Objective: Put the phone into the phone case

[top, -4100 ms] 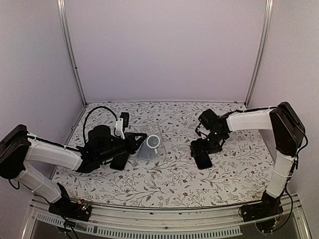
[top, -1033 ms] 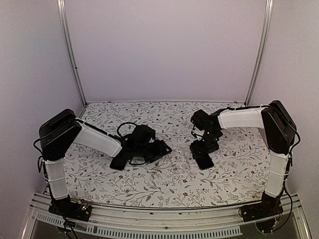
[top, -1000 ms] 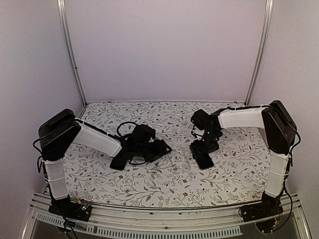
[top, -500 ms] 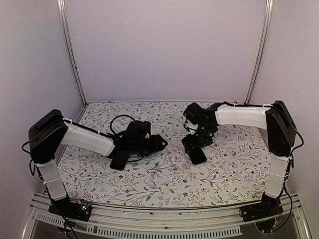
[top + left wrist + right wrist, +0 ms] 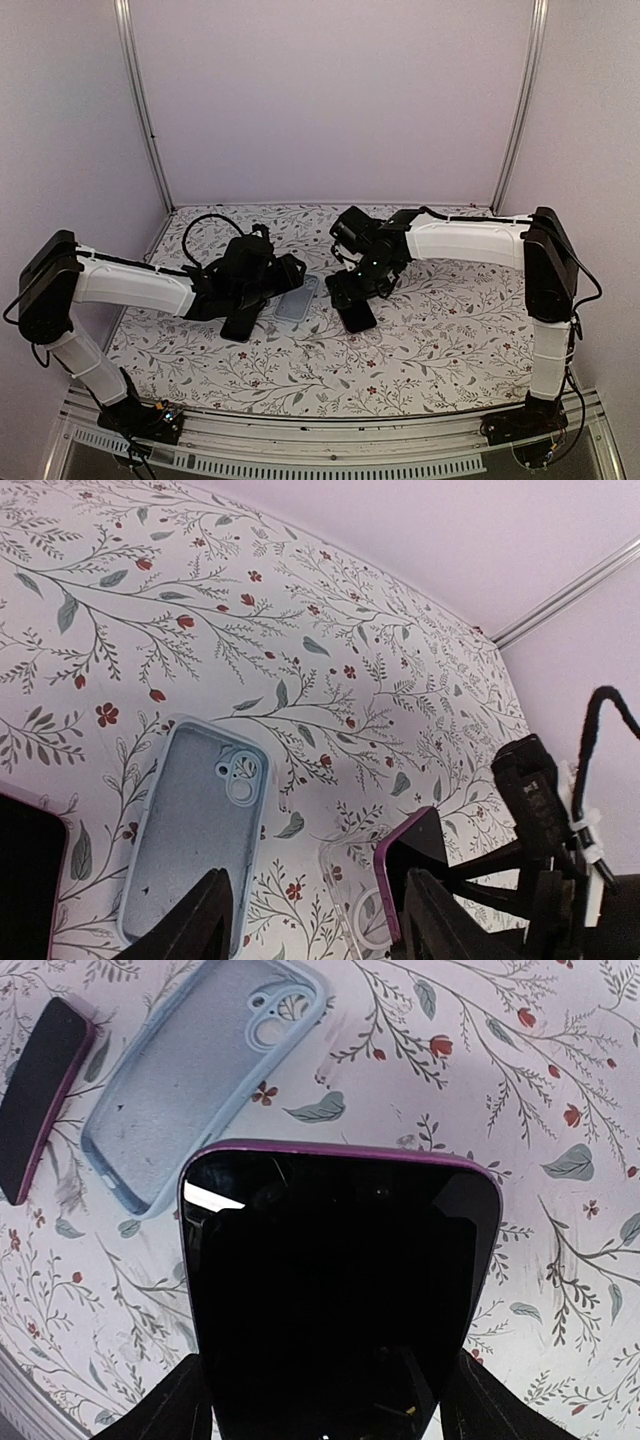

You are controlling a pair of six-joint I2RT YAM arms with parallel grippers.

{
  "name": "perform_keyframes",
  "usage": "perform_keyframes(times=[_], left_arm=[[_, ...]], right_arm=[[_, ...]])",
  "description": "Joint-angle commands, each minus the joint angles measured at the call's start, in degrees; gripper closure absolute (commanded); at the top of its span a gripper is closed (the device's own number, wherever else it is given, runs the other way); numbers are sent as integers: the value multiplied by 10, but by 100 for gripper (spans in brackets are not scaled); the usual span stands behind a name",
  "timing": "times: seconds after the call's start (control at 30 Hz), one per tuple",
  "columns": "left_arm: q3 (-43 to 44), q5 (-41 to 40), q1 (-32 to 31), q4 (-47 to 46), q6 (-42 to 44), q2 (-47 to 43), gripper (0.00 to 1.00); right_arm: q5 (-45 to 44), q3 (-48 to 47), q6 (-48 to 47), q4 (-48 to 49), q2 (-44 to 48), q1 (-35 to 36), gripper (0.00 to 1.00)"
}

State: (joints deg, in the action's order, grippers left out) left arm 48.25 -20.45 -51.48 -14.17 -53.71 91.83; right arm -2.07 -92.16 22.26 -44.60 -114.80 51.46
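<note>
My right gripper [image 5: 350, 290] [image 5: 335, 1400] is shut on a black phone [image 5: 356, 314] [image 5: 340, 1290] with a purple rim. It grips the phone's long sides and holds it tilted just above the table's middle. In the left wrist view the phone's [image 5: 415, 845] corner hangs over a clear phone case [image 5: 355, 895] with a ring, which lies flat on the table. A light blue phone case [image 5: 297, 300] [image 5: 190, 850] [image 5: 195, 1075] lies open side up just left of it. My left gripper [image 5: 296, 272] [image 5: 314, 900] is open above the cases, holding nothing.
A second dark phone [image 5: 240, 322] [image 5: 38, 1100] [image 5: 25, 880] lies flat left of the blue case, under my left arm. The floral table [image 5: 440, 340] ends at white walls with metal corner posts [image 5: 515, 110].
My right arm has carried the phone left toward the table's middle, over the clear case. My left arm has drawn back to the left, uncovering the blue case.
</note>
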Motion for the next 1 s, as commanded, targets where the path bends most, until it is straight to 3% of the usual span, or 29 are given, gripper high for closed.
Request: perform_keyframes(times=[0.0, 0.47, 0.97], left_arm=[[-10, -35, -8, 11, 21, -11, 40], [-12, -17, -8, 6, 11, -3, 40], [-5, -16, -8, 5, 17, 1, 40]], right_arm=[[-16, 23, 30, 32, -15, 3, 35], [-71, 13, 38, 45, -71, 5, 32], [-67, 54, 75, 60, -34, 9, 31]])
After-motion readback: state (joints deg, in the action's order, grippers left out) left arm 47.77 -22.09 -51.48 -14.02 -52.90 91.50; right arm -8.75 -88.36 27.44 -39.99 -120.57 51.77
